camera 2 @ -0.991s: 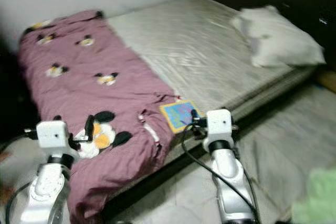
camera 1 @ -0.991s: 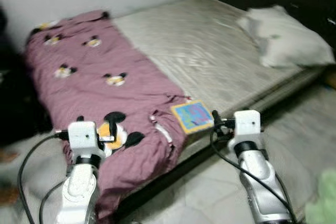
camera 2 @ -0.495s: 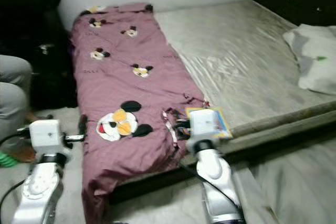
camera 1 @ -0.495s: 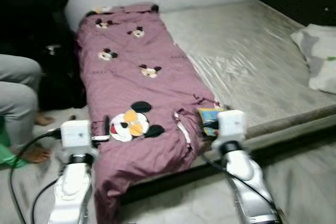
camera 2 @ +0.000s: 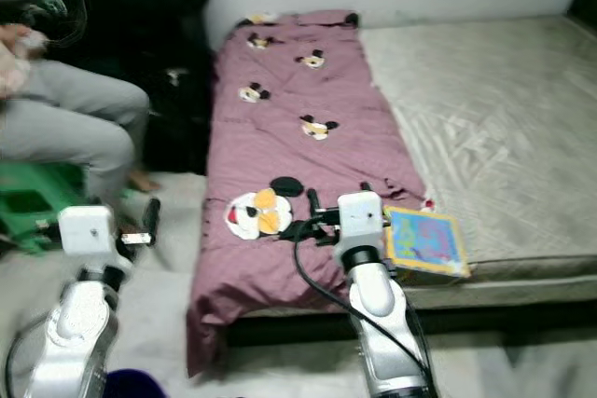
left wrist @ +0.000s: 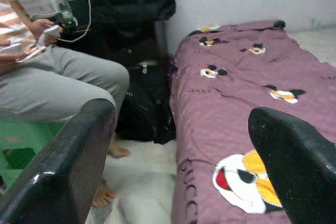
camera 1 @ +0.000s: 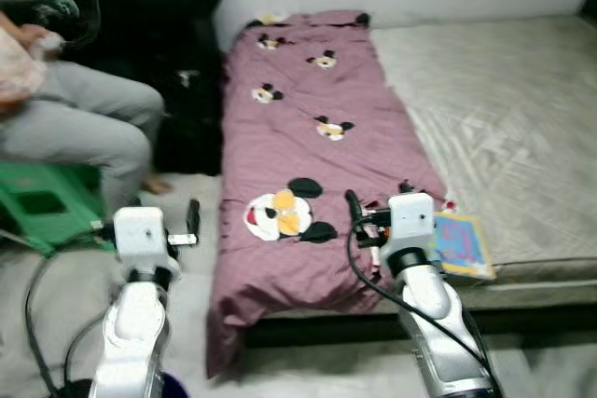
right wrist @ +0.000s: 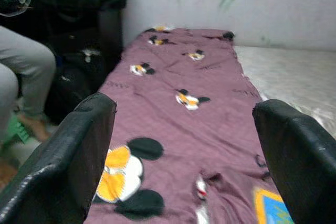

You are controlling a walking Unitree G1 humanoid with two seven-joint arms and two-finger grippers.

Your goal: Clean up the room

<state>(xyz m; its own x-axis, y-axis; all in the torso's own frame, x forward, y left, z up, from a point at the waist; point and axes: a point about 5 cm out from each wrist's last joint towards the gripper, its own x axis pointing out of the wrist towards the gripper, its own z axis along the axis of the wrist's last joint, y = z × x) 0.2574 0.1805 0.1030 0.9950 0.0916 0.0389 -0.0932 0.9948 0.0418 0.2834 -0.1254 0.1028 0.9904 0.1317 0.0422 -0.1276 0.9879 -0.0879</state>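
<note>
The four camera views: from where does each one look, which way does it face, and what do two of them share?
Left eye view: from the head, down at the purple cartoon-mouse blanket on the bed; both silver arms show.
Right eye view: the same scene, slightly shifted; the colourful square book lies beside the right gripper.
Left wrist view: along the left gripper, open, toward the seated person.
Right wrist view: along the open right gripper, over the blanket.
Both wrist views share the blanket.

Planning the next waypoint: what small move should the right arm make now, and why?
Probably ease the right gripper forward and down toward the colourful book at the mattress edge. Its fingers are open and empty, held above the purple blanket, and the book lies loose just to its right.
</note>
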